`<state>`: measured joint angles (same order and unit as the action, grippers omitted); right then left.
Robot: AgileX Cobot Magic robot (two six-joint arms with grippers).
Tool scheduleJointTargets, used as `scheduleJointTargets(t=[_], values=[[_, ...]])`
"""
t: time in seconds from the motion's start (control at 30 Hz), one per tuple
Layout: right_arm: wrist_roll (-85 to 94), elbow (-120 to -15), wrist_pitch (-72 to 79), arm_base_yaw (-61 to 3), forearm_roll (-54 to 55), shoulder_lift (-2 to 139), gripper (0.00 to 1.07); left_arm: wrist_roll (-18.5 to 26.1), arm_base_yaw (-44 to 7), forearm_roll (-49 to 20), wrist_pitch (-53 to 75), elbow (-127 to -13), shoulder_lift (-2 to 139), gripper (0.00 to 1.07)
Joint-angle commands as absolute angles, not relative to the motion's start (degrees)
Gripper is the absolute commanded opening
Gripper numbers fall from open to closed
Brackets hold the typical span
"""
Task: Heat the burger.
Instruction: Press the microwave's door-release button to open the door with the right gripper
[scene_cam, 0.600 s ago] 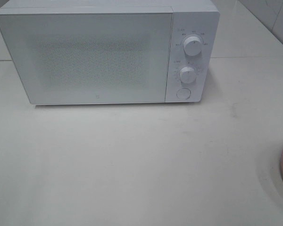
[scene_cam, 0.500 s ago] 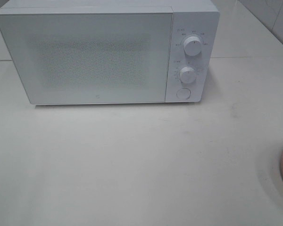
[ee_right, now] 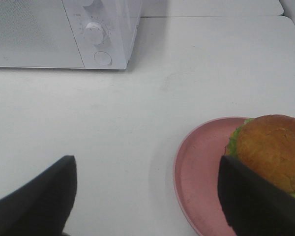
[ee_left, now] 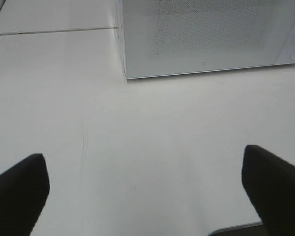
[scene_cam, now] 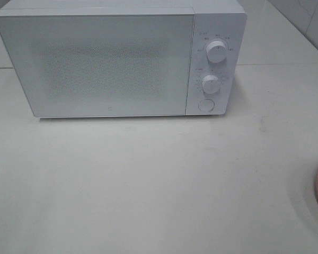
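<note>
White tabletop [scene_cam: 148, 180] fills the scene, and a white microwave [scene_cam: 106, 63] stands on it with its door shut. An upper knob [scene_cam: 216, 51], a lower knob [scene_cam: 210, 84] and a round button [scene_cam: 205, 105] run down its control panel.

The left gripper [ee_left: 142, 160] has its dark fingers [ee_left: 19, 191] spread wide, with only bare table between them. The microwave's front stands well ahead of those fingertips, one lower corner of it ahead of the gap.

The right gripper [ee_right: 147, 164] also has its fingers [ee_right: 250, 201] far apart and grips nothing. A round pink plate [ee_right: 201, 162] lies partly in the gap, close against one finger. The burger [ee_right: 273, 150] sits on that plate, showing its brown bun and a fringe of green lettuce, just past that finger's tip and on its outer side. The finger covers the near edge of the bun; whether it touches cannot be told. The microwave's panel is well ahead of the other finger. In the high view only the plate's rim shows.
</note>
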<state>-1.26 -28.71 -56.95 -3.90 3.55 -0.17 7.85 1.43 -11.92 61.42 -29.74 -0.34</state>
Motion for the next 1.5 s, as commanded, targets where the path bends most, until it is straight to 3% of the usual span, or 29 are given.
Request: scheduleJointTargets(t=[0.03, 1.5], values=[[-2.0, -30.0, -57.1, -3.5, 4.0, 0.5, 0.76, 7.8, 1.3, -12.1, 61.2, -29.6, -0.4, 1.00], [-2.4, -28.2, -24.1, -3.5, 3.9, 36.1, 0.75, 7.8, 1.3, -12.1, 61.2, -29.6, -0.4, 1.00]])
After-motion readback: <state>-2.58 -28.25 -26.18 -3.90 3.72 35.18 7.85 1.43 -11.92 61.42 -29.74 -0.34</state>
